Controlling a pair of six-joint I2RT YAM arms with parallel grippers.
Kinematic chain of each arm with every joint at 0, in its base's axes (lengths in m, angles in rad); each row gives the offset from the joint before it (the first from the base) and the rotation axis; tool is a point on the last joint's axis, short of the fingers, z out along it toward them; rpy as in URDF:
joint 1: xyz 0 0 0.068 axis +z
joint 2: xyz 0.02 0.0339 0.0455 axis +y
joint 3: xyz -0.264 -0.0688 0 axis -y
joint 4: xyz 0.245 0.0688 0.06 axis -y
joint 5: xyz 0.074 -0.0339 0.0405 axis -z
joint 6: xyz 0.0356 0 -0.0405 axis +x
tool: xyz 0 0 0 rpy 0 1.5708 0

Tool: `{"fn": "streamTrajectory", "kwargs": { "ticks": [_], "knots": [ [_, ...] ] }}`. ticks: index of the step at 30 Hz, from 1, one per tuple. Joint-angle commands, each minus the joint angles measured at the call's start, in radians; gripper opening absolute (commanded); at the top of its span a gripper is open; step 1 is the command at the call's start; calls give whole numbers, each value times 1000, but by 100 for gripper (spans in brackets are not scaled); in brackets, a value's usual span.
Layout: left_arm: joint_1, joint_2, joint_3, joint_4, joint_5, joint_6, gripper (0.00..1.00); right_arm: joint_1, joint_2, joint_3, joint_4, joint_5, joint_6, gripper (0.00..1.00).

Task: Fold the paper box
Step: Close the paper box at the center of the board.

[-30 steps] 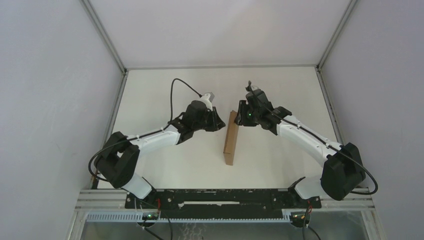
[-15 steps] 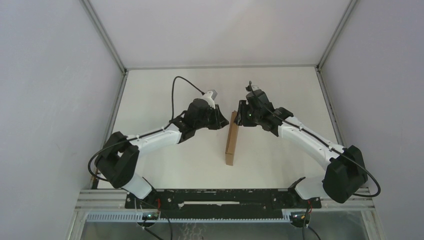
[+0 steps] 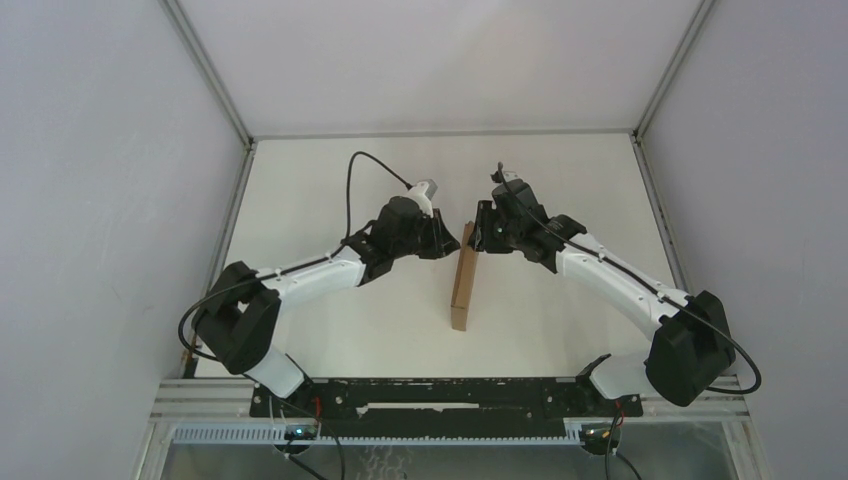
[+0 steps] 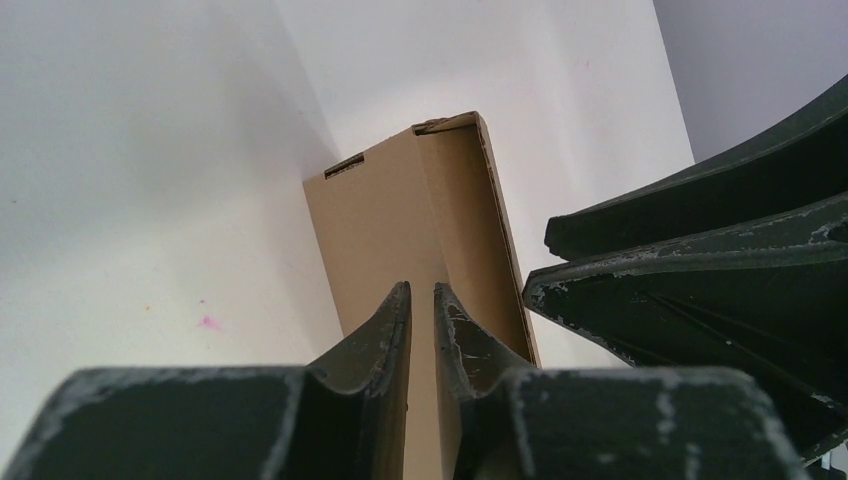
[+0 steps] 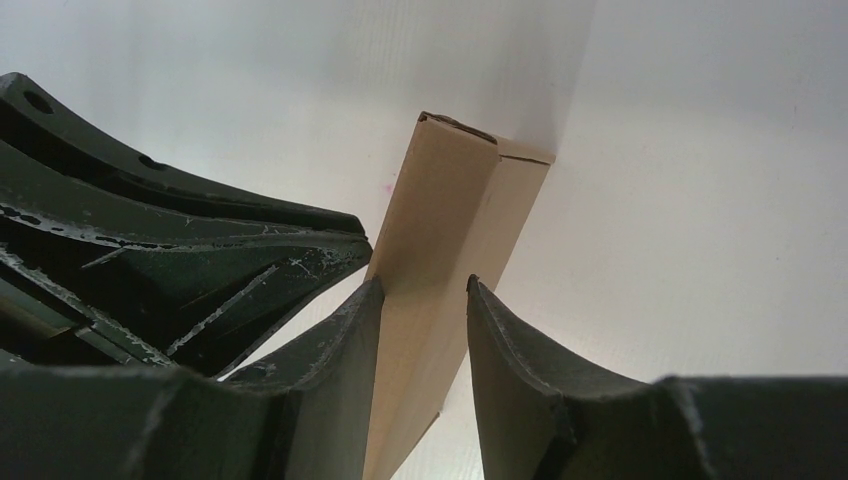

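Paper box (image 3: 461, 285) on edge, grippers at its 12 o'clock end.
Right gripper (image 5: 425, 290) is part open around it, likely steadying; left gripper (image 4: 421, 300) fingers nearly touch, hold unclear.

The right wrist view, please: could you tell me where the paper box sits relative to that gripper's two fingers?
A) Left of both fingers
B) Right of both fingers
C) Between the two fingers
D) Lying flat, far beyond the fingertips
C: in the right wrist view the paper box runs down between the two fingers of the right gripper, filling the gap between them.
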Motion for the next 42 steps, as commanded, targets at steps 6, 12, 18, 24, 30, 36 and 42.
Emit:
{"fn": "streamTrajectory", "kwargs": {
  "ticks": [6,12,18,24,30,36,42],
  "knots": [
    [-13,5,77,17,16,-4,18,15,6,13,32,-7,7,44],
    [-15,3,76,17,16,-3,18,26,31,13,25,-5,7,43],
    [-17,3,76,17,16,-2,18,34,57,13,20,0,7,43],
    [-18,2,76,17,15,-2,18,38,86,13,7,9,2,43],
    [-20,-1,76,16,15,-2,18,41,105,-15,20,2,7,41],
    [-20,-3,73,17,14,-2,18,42,115,-54,29,1,11,39],
    [-20,-8,72,15,13,-2,18,42,120,-93,40,-1,10,40]
  ]
}}
